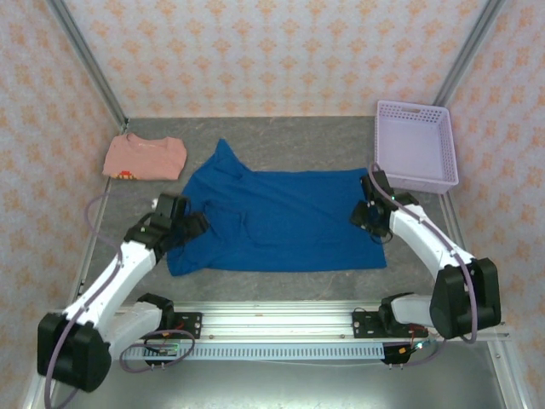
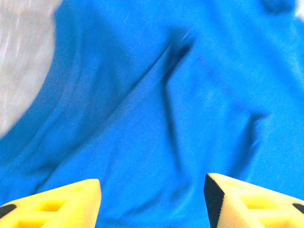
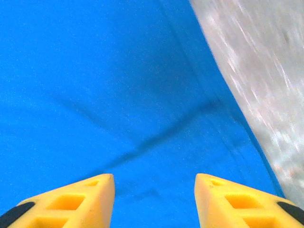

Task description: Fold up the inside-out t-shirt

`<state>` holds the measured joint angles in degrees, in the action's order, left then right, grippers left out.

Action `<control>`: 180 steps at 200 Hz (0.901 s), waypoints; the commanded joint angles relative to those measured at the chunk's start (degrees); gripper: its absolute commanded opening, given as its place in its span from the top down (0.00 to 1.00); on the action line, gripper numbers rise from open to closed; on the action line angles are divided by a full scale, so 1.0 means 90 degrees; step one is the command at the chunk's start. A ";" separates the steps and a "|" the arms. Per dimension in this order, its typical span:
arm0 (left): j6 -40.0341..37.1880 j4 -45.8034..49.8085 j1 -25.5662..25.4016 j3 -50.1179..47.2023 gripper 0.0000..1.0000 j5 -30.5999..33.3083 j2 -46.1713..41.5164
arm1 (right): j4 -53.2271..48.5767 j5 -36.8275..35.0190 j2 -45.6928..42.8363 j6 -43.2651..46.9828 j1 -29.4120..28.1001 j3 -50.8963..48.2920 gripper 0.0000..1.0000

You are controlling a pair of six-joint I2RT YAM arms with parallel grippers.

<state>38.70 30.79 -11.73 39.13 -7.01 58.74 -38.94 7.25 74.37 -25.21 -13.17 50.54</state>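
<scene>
The royal-blue inside-out t-shirt (image 1: 277, 217) lies spread on the grey table, one sleeve pointing to the far left. My left gripper (image 1: 194, 225) hovers over its left edge, jaws open, with wrinkled blue cloth (image 2: 156, 118) between and beyond the yellow fingertips (image 2: 71, 202). My right gripper (image 1: 368, 213) is over the shirt's right edge, also open above the cloth (image 3: 118, 95); its yellow fingers (image 3: 228, 202) hold nothing. Bare table shows at the upper right of the right wrist view.
A folded salmon-pink shirt (image 1: 145, 158) lies at the far left. A lilac plastic basket (image 1: 415, 145) stands at the far right, close behind the right gripper. Patterned walls enclose the table on three sides.
</scene>
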 commanded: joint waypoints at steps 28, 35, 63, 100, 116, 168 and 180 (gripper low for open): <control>-0.1051 -0.1536 0.0601 0.2241 0.40 -0.0450 0.3187 | 0.1248 0.0120 0.1196 0.0631 -0.0070 0.1088 0.50; -0.1154 -0.1534 0.0684 0.2622 0.40 -0.0615 0.3654 | 0.1370 0.0202 0.1317 0.0611 -0.0075 0.1169 0.50; -0.1524 -0.1233 0.0851 0.4171 0.41 -0.0883 0.5183 | 0.1792 0.0401 0.1633 0.0489 -0.0118 0.1275 0.50; -0.1681 -0.0785 0.0932 0.5665 0.41 -0.1334 0.6683 | 0.1892 0.0454 0.1897 0.0485 -0.0133 0.1337 0.50; -0.1742 -0.0611 0.0933 0.6085 0.40 -0.1342 0.7064 | 0.1895 0.0484 0.1950 0.0520 -0.0138 0.1333 0.50; -0.1807 -0.0226 0.0932 0.6771 0.41 -0.1288 0.7723 | 0.1897 0.0550 0.2078 0.0534 -0.0138 0.1277 0.50; -0.1771 -0.0222 0.0933 0.6831 0.43 -0.1385 0.7787 | 0.1908 0.0583 0.2115 0.0509 -0.0138 0.1264 0.50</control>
<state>23.88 26.17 -3.64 97.86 -17.87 127.66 -22.87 12.03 92.42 -20.91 -14.22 60.99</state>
